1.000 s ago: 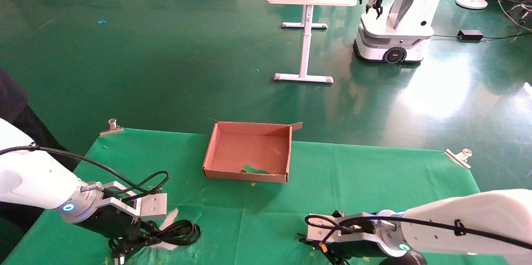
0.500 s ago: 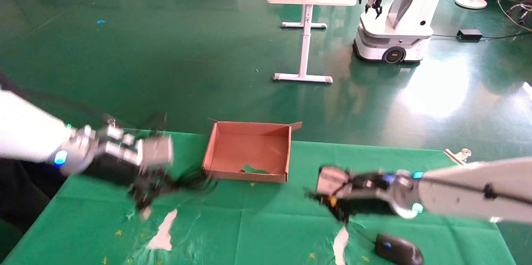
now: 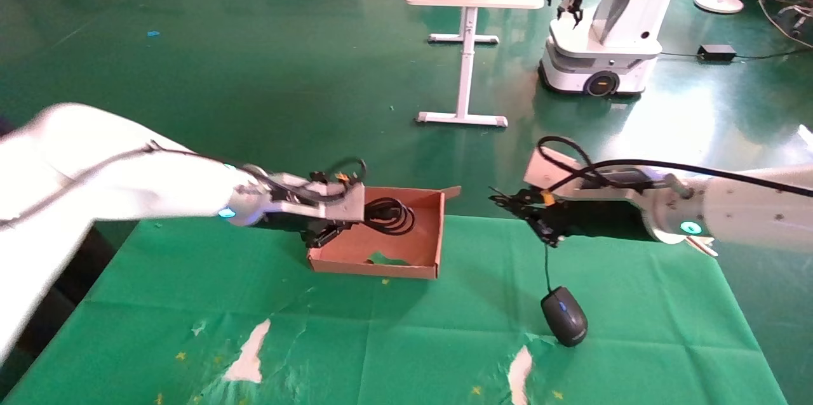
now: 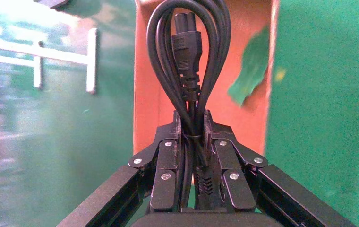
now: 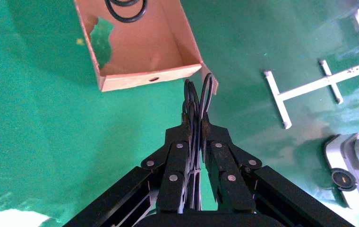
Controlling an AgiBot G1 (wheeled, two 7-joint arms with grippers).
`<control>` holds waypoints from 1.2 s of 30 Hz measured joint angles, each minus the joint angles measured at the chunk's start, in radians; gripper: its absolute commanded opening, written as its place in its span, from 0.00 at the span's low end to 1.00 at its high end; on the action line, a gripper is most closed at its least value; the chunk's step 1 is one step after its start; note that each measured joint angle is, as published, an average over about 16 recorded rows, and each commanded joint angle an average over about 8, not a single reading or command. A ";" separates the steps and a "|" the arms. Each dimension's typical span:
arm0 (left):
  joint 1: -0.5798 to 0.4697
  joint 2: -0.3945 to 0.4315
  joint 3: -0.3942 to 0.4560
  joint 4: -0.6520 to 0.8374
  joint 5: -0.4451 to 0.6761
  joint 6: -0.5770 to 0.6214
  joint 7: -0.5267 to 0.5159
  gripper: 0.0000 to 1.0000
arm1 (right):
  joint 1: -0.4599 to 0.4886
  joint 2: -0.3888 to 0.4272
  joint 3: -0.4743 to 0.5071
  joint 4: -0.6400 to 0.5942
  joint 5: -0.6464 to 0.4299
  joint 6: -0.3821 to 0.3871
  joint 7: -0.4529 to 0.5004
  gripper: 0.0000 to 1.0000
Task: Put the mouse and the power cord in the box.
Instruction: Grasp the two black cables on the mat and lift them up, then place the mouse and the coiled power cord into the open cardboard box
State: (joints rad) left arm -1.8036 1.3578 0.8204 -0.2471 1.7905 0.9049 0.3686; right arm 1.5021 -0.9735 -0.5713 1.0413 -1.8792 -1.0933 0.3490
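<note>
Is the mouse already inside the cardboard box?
No, in the head view the mouse hangs by its thin wire from the right gripper over the green cloth, well outside the box.

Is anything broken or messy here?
Yes. The box has a ragged hole torn in its floor, with green showing through. The green cloth is ripped near the front, leaving white patches. The mouse dangles by its thin wire from the right gripper.

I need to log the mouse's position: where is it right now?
In the head view the mouse hangs by its wire from the right end effector, just above the green cloth, right of the box.
</note>
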 measured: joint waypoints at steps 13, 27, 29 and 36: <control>0.085 0.010 0.094 -0.102 -0.048 -0.235 0.028 0.94 | 0.009 0.024 0.010 -0.032 0.007 0.002 -0.029 0.00; 0.071 0.007 0.185 -0.097 -0.130 -0.270 -0.001 1.00 | 0.040 -0.010 0.013 -0.059 0.024 0.005 -0.054 0.00; 0.063 0.006 0.192 -0.087 -0.142 -0.277 -0.008 1.00 | 0.047 -0.013 0.016 -0.056 0.029 0.004 -0.054 0.00; 0.013 -0.008 0.207 -0.006 -0.172 -0.310 -0.035 1.00 | 0.076 -0.025 0.032 -0.023 0.061 -0.002 -0.054 0.00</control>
State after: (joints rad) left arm -1.7907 1.3502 1.0274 -0.2532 1.6181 0.5949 0.3337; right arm 1.5780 -0.9988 -0.5394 1.0185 -1.8180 -1.0951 0.2951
